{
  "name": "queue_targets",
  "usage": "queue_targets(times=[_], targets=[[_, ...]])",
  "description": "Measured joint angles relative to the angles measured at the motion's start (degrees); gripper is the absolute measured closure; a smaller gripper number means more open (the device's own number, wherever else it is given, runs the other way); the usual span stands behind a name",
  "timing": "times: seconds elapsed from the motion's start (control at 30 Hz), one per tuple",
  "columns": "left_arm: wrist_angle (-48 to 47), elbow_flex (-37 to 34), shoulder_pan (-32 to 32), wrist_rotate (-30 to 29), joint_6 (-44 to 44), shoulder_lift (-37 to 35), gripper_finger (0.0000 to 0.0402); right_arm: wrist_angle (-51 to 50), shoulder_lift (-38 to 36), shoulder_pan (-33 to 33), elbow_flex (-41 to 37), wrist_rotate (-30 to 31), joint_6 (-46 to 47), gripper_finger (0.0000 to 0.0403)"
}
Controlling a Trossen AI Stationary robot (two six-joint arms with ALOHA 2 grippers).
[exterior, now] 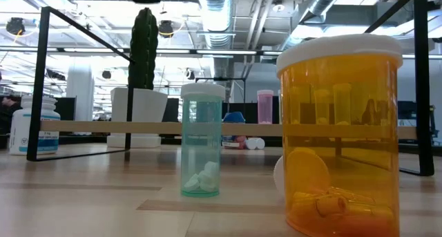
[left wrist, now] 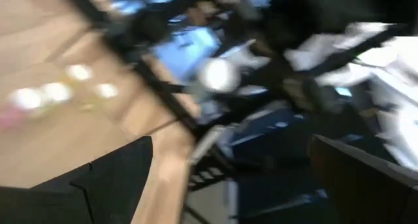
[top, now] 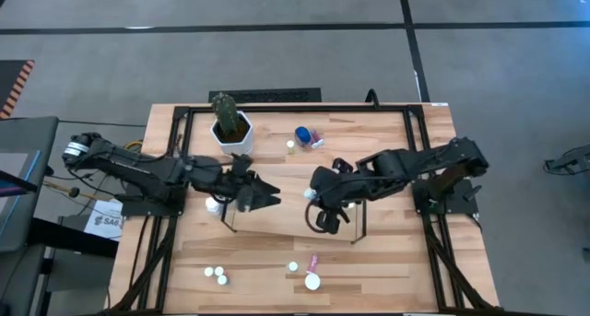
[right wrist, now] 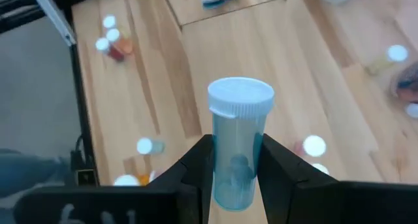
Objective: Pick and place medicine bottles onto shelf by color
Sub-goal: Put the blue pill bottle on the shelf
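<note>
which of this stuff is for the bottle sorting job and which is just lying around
Part of the job:
- teal bottle, white cap, clamped in the right gripper
- loose bottles near the table's front edge
- blue-capped bottle at the back
- shelf mid-table
- left gripper, open and empty, over the shelf

Just lying about:
- cactus pot
- table

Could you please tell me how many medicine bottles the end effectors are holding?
1: a pale blue translucent bottle with a white cap, gripped by the right end effector near the wooden table's middle. The open left end effector shows none.
</note>
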Motion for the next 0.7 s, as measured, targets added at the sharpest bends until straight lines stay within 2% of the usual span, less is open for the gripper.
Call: queue_targets(times=[0.1,0.37,0.5,0.7], targets=[[-1.76,1.26,0.51,-2.13,-1.95,3.08,0.0008,-4.82,2.19,-0.13,3.03,-1.0,-1.18,0.0294],[-0.08,4.72,0.62,-3.16,-6.14,12.7,0.0008,-5.59,6.0,-0.5,6.55,-6.33,-4.07,0.0294],[-0.09,7.22,0.32,-3.19,-6.04,15.37,0.0008,-6.48,5.97,-0.51,6.53,-8.89,-5.17,0.0294],[-0.24,11.12,-0.53,-3.06,-2.18,16.19,0.002,-6.9,5.89,-0.52,6.55,-9.34,-5.37,0.0294]])
